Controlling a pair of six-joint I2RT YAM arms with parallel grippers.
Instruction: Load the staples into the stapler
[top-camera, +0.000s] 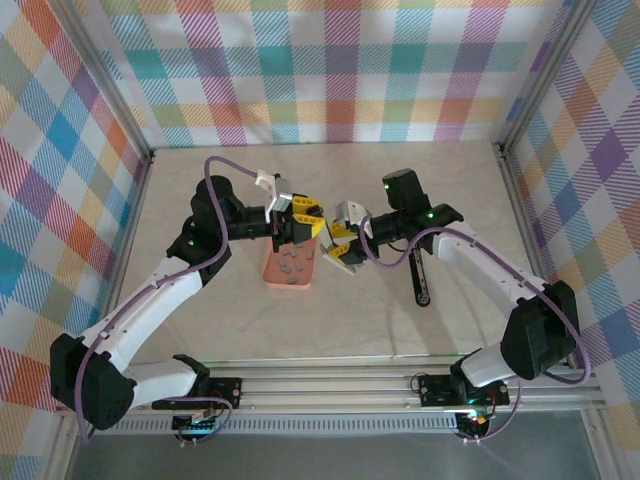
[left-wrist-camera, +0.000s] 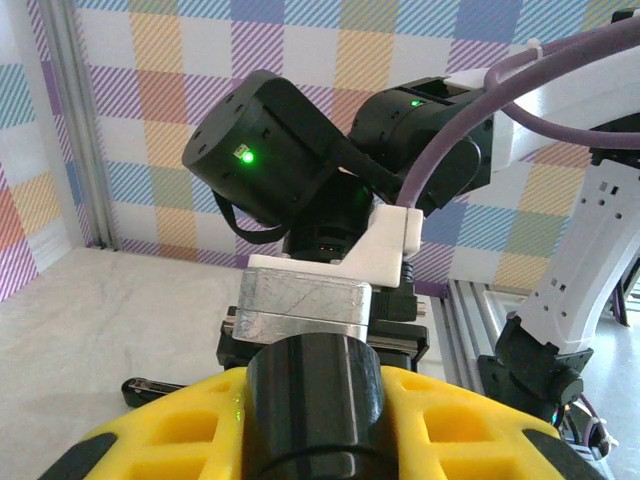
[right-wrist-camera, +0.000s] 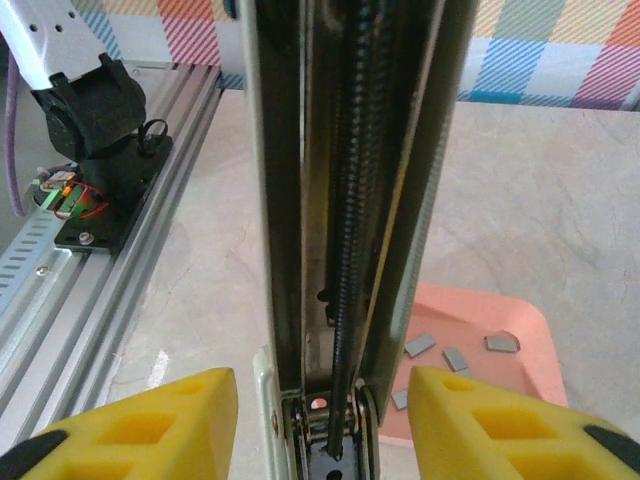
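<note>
The stapler (right-wrist-camera: 340, 200) is swung open, and its metal channel and long spring run lengthwise between the yellow fingers of my right gripper (right-wrist-camera: 325, 415). There is a gap on each side, so that gripper is open around it. My left gripper (left-wrist-camera: 312, 410) faces the right one and is shut on a rounded black end (left-wrist-camera: 312, 390), apparently the stapler's. Both grippers meet above the table's middle, left (top-camera: 303, 215) and right (top-camera: 338, 240). The staples (right-wrist-camera: 420, 345) are small grey strips lying loose in a salmon-pink tray (right-wrist-camera: 525, 325). That tray (top-camera: 270, 276) is just below the grippers.
A black bar (top-camera: 421, 276) lies on the table to the right of the tray, beneath the right forearm. Plaid walls close in the back and both sides. The aluminium rail (top-camera: 330, 380) with the arm bases runs along the near edge.
</note>
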